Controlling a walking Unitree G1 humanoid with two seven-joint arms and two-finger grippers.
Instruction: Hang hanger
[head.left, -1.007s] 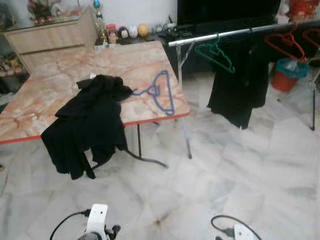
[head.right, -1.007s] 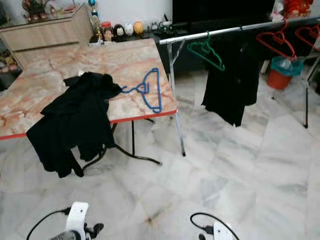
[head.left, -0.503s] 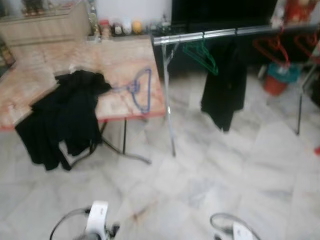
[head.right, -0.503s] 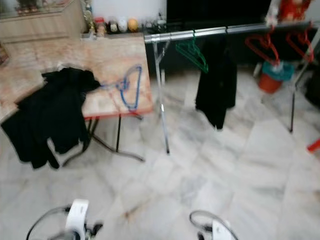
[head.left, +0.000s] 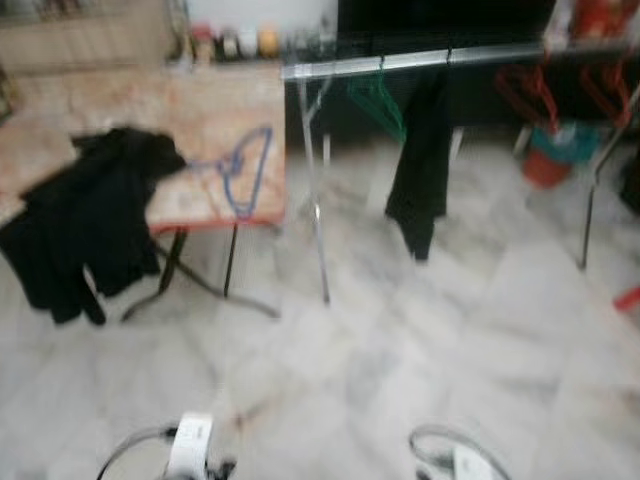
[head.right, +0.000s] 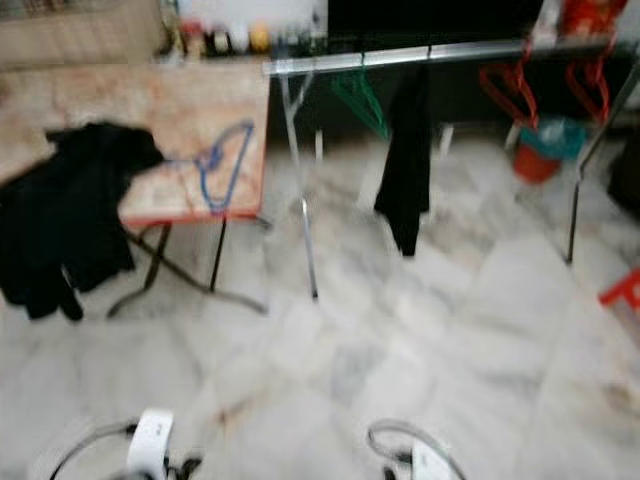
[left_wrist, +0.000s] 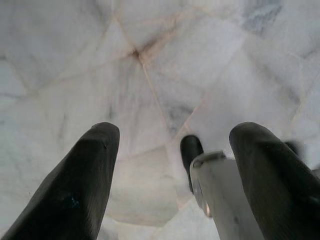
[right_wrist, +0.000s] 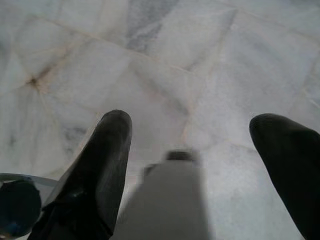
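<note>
A blue hanger (head.left: 240, 175) lies on the marble-patterned table (head.left: 215, 100), near its right front corner, beside a black garment (head.left: 85, 215) that droops over the front edge. Right of the table a silver clothes rail (head.left: 440, 58) carries a green hanger (head.left: 375, 100), a black garment (head.left: 418, 170) and red hangers (head.left: 530, 95). Both arms hang low at the bottom of the eye views, far from the table. My left gripper (left_wrist: 172, 150) is open above bare floor tiles. Over the floor too, my right gripper (right_wrist: 195, 145) is open and holds nothing.
An orange bucket (head.left: 545, 160) stands behind the rail at the right. A red object (head.right: 625, 290) shows at the right edge. Small jars and figures (head.left: 225, 42) line the shelf behind the table. Marble floor (head.left: 420, 350) lies between me and the rail. The eye views are blurred.
The whole picture has slid left and blurred: the camera has turned right, bringing the rail toward the centre. The hanger and garments keep their places; both grippers have moved with the view.
</note>
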